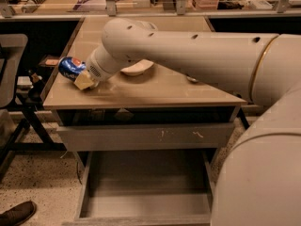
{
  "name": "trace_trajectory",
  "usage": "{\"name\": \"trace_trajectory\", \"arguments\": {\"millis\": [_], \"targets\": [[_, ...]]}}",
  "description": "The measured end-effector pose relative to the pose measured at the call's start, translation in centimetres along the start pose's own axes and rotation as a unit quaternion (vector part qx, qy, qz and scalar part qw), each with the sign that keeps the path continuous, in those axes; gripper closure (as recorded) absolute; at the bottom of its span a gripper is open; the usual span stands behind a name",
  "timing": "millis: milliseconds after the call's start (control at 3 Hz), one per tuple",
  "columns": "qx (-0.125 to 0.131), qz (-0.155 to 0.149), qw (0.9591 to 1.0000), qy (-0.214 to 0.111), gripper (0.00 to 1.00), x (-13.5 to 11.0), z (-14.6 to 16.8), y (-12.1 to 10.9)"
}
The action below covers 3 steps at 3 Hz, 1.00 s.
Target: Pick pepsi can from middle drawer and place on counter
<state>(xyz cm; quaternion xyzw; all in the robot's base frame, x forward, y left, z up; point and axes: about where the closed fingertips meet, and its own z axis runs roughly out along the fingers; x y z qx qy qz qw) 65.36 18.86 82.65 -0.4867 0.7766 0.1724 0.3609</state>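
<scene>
The pepsi can (71, 68), blue with a red and white logo, lies tilted at the left edge of the beige counter (155, 92). My gripper (78, 76) is at that edge, at the end of the big white arm, and is opening at the can; one tan fingertip (84, 82) shows just below the can. The middle drawer (146, 180) stands pulled open below the counter, and its grey floor shows nothing on it.
A white bowl (137, 68) sits on the counter just right of the gripper, partly behind the arm. A grey drawer front with white scuffs (150, 136) is above the open drawer. A dark chair (10, 65) and a shoe (17, 213) are at the left.
</scene>
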Motion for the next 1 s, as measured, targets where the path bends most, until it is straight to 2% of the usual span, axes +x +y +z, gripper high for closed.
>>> {"name": "trace_trajectory", "arguments": {"millis": [333, 667, 1000], "targets": [[0.0, 0.0, 1.0, 0.0, 0.12, 0.0, 0.0, 0.01], [0.0, 0.0, 1.0, 0.0, 0.0, -0.01, 0.0, 0.01], [0.0, 0.0, 1.0, 0.0, 0.0, -0.01, 0.0, 0.02]]}}
